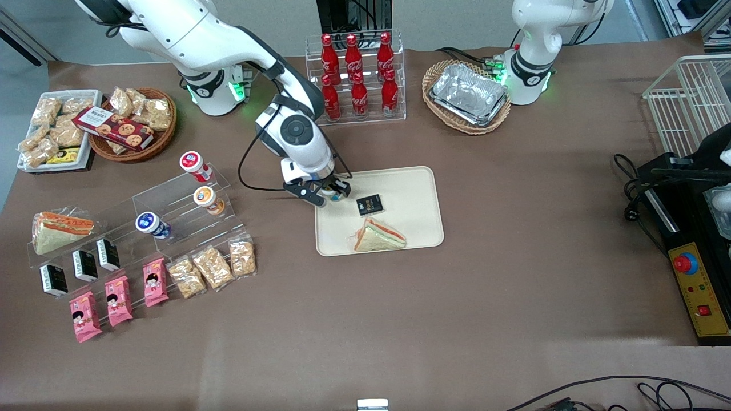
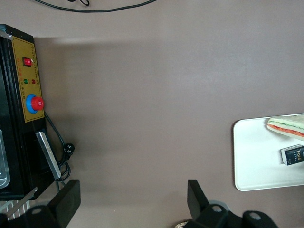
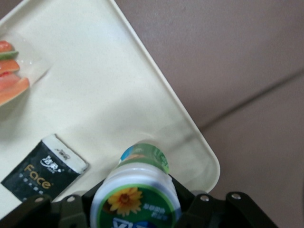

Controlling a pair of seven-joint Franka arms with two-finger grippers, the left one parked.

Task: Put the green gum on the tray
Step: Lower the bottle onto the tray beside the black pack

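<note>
Over the tray point(image 1: 411, 188), at its corner toward the working arm's end, the gripper point(image 1: 329, 193) hangs clamped on the green gum point(image 1: 333, 194); from the right wrist, the green gum point(image 3: 137, 192) sits between the fingers above the tray point(image 3: 156, 95), beside a black packet point(image 3: 42, 173)

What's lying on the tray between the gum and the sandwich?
A small black packet lies on the tray between the green gum, held in the gripper, and the sandwich. The front view shows it best.
</note>
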